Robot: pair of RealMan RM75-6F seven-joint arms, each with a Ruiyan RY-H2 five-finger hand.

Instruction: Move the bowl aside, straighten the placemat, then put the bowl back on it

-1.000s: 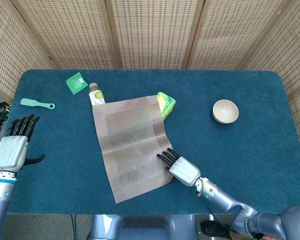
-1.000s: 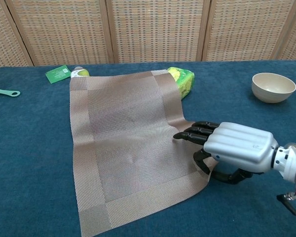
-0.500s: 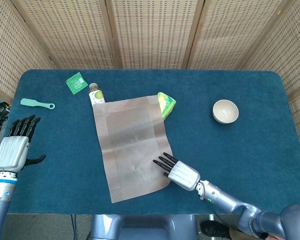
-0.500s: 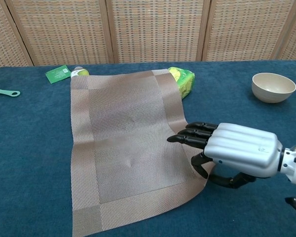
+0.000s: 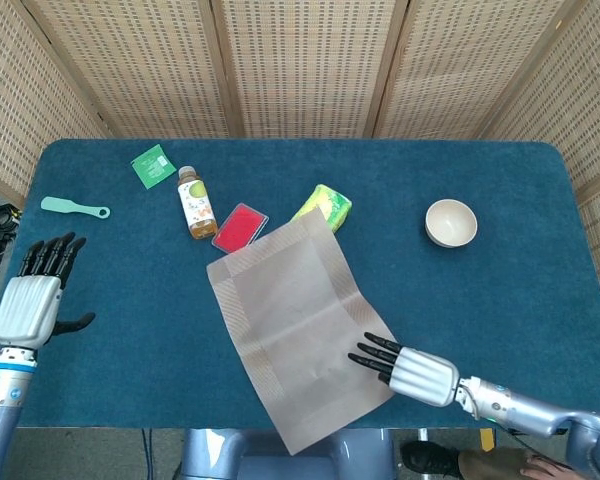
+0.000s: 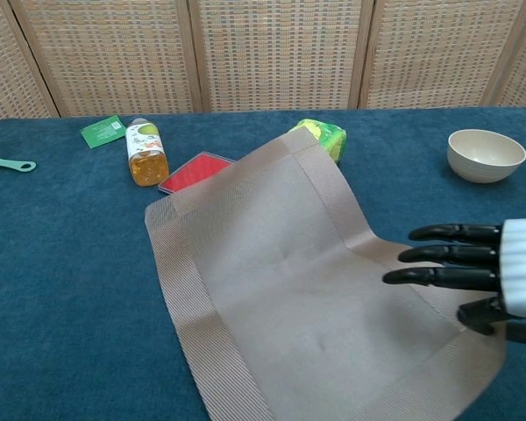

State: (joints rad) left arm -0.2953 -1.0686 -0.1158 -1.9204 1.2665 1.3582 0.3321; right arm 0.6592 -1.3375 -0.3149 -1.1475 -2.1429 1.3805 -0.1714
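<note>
Near the front edge of the blue counter [image 5: 540, 330], the right hand [image 5: 408, 366] lies with its fingers stretched out flat and slightly apart on the near right corner of the placemat [image 5: 298, 325]. It grips the mat's near right edge between thumb and fingers; in the chest view the dark fingers [image 6: 443, 255] are on the mat's surface. The mat lies skewed: its long axis runs from the far left, beside the red packet [image 5: 239, 227], down toward the near right, where one corner overhangs the counter's front edge. Its far right corner touches or slightly overlaps the yellow-green packet [image 5: 325, 207].

The bowl [image 5: 450, 222] stands well apart from the mat, on the right side of the counter, upright and empty, so the first step looks done and the straightening is in hand. The mat lies to the left of the right hand, which is the nearer one by far. The left hand [image 5: 32, 300] hangs open, fingers spread, at the counter's left edge, well away from the mat.

To square the mat, the near right corner would likely need to swing back leftward, away from the counter's edge. The bottle [image 5: 193, 202] lies just beyond the mat's far left corner and may be nudged.
</note>
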